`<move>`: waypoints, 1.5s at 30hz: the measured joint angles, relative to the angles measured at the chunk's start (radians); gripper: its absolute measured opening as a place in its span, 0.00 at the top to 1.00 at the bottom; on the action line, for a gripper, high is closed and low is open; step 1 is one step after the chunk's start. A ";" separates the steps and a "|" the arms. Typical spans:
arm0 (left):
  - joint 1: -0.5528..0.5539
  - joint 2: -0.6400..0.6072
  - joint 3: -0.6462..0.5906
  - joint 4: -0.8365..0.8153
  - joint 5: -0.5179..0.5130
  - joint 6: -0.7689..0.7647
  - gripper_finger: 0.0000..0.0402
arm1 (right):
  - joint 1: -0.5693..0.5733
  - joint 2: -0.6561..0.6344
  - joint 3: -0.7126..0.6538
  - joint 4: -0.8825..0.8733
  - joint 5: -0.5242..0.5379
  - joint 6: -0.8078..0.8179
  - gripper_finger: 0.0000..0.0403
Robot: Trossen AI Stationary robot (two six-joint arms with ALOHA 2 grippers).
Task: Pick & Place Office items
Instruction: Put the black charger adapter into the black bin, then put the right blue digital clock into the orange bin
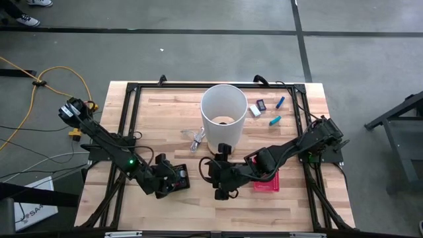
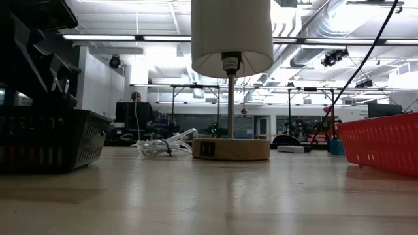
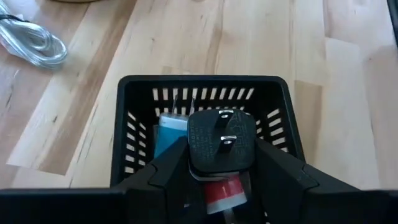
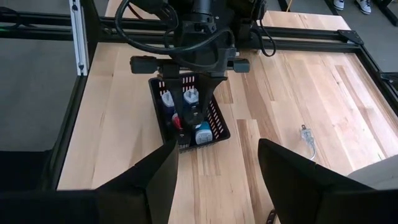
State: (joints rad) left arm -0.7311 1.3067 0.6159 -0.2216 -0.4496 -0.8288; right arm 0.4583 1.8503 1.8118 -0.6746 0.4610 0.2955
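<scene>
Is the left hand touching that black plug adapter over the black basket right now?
Touching. The left wrist view shows the left hand with both fingers pressed against the sides of the black plug adapter, holding it above the black basket; no gap shows on either side.

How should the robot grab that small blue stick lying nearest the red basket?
Probably across its thin middle, from straight above: the blue stick lies flat, with nothing crowding its long sides. The open right pincer is free to do it.
</scene>
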 joint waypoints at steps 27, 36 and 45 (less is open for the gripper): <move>-0.004 -0.052 -0.005 -0.014 0.032 0.014 0.51 | 0.000 0.000 0.000 -0.003 -0.024 0.000 0.48; -0.004 -0.065 -0.005 -0.005 0.008 0.096 0.51 | 0.000 0.000 0.000 -0.003 -0.024 0.000 0.48; -0.004 -0.128 -0.005 0.027 -0.004 0.171 0.50 | 0.000 0.001 0.000 -0.003 -0.024 0.000 0.48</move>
State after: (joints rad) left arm -0.7349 1.1789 0.6113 -0.1941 -0.4533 -0.6573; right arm 0.4583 1.8511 1.8118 -0.6773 0.4370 0.2951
